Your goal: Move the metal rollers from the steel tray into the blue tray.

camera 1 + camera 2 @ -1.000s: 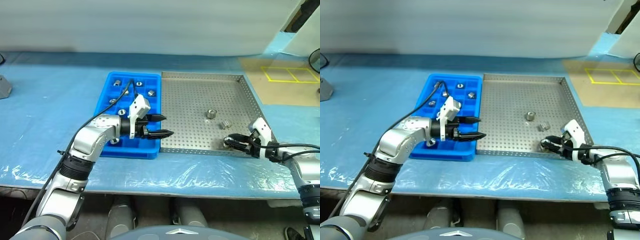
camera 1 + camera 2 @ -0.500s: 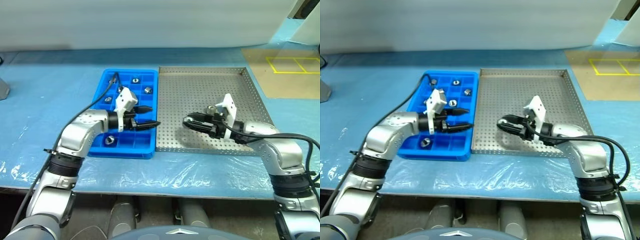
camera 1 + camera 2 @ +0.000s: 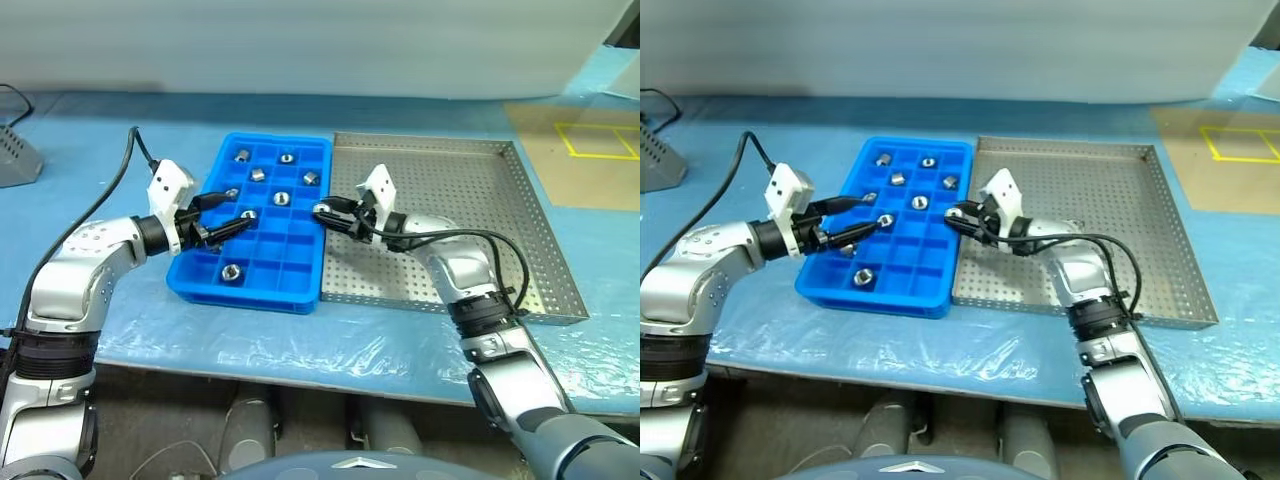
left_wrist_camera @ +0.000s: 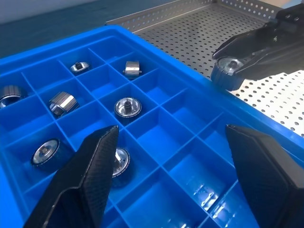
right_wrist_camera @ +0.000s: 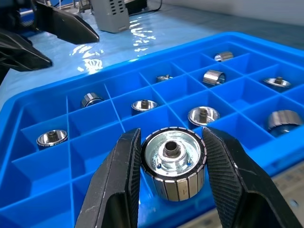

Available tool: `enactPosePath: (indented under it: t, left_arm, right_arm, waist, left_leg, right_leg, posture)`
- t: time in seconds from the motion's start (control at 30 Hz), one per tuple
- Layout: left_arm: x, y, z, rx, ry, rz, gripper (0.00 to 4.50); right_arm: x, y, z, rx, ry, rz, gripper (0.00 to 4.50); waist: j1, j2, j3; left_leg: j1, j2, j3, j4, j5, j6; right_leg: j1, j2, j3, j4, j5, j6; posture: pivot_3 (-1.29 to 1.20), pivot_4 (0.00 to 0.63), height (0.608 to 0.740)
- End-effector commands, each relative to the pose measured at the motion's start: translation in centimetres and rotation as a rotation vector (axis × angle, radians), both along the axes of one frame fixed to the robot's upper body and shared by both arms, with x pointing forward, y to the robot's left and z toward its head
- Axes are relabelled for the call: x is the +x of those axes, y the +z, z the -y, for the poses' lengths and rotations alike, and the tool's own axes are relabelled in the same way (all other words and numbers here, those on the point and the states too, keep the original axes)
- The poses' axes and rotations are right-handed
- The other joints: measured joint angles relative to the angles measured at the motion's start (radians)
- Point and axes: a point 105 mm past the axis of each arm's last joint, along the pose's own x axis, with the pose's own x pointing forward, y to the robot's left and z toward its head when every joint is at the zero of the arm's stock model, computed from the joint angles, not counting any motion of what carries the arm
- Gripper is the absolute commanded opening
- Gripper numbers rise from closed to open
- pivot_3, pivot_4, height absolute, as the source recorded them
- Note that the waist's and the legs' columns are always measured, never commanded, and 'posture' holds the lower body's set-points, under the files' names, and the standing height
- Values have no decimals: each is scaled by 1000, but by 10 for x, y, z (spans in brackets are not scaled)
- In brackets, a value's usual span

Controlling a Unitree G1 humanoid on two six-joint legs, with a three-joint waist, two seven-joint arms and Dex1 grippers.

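Right gripper [image 5: 172, 187] is clamped on a ribbed silver metal roller [image 5: 174, 163] above the blue tray [image 3: 300, 290], at its edge beside the steel tray [image 3: 480, 200]. Left gripper [image 3: 228, 212] stands wide and empty over the compartments. Both trays sit on a blue plastic-covered table [image 3: 100, 170].

Right gripper [image 3: 320, 210] holds a roller [image 3: 322, 210] over the blue tray [image 3: 300, 250].
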Motion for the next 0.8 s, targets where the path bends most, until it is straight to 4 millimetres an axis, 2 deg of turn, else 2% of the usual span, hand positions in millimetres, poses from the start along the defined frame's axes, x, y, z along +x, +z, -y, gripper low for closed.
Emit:
enactPosePath:
  t: [0.03, 0.17, 0.3, 0.4, 0.53, 0.57, 0.67, 0.73, 0.8]
  left_arm:
    - [-8, 7, 10, -31, -15, 34, 3785]
    - [-9, 2, 24, -60, -26, 23, 3785]
    - [-13, 0, 32, -70, -43, 15, 3785]
    - [-13, 0, 29, -69, -36, 8, 3785]
    - [-12, 1, 30, -66, -46, 9, 3785]
    - [-12, 2, 31, -68, -49, 9, 3785]
    - [-12, 2, 35, -67, -75, 5, 3785]
    - [-11, 1, 40, -69, -96, -1, 3785]
    - [-10, 0, 45, -70, -118, -5, 3785]
  right_arm:
    - [6, 12, -12, 18, 20, 52, 1564]
    - [6, 10, -32, 12, 58, 66, 1564]
    - [27, -15, -18, -46, -50, -1, 1564]
    - [20, -14, -22, -40, 2, 18, 1564]
    - [19, -33, -14, -72, -43, -11, 1564]
    - [15, -34, -15, -60, -23, -18, 2310]
    - [7, -22, -17, -1, 20, -42, 3131]
    - [12, -10, -9, 31, -20, -24, 3131]
    - [20, -5, 4, -13, -91, 36, 3131]
  waist:
    - [1, 0, 0]
    - [1, 0, 0]
    - [-1, 0, 0]
    - [4, 0, 0]
    - [4, 0, 0]
    - [4, 0, 0]
    - [6, 0, 0]
    - [4, 0, 0]
    - [5, 0, 0]
  left_leg:
    - [0, 0, 0, 0, 0, 0]
    - [1, 1, 0, 1, 0, 0]
    - [2, 1, 0, 1, 0, 0]
    - [3, 1, -1, 1, 1, -1]
    - [4, 1, -1, 2, 0, 0]
    - [4, 1, -1, 2, 1, -1]
    - [4, 1, -1, 2, 0, 0]
    - [5, 1, -1, 2, 0, 0]
    - [6, 1, -1, 2, 0, 0]
  right_leg:
    - [0, 0, 0, 0, 0, 0]
    - [0, 0, 0, 3, 0, 0]
    - [0, 0, 0, 6, 0, -1]
    - [0, 0, 0, 7, 0, -1]
    - [1, 0, 0, 8, 0, -1]
    - [1, 0, 0, 8, 0, -1]
    - [2, 0, 0, 8, 0, -1]
    - [3, 0, 0, 8, 0, -1]
    - [3, 0, 0, 8, 0, -1]
  posture:
    - [21, 150, 740]
    - [27, 150, 740]
    - [36, 150, 740]
    - [28, 150, 740]
    - [15, 150, 740]
    - [15, 150, 740]
    - [-18, 150, 740]
    - [-35, 150, 740]
    - [-35, 150, 740]
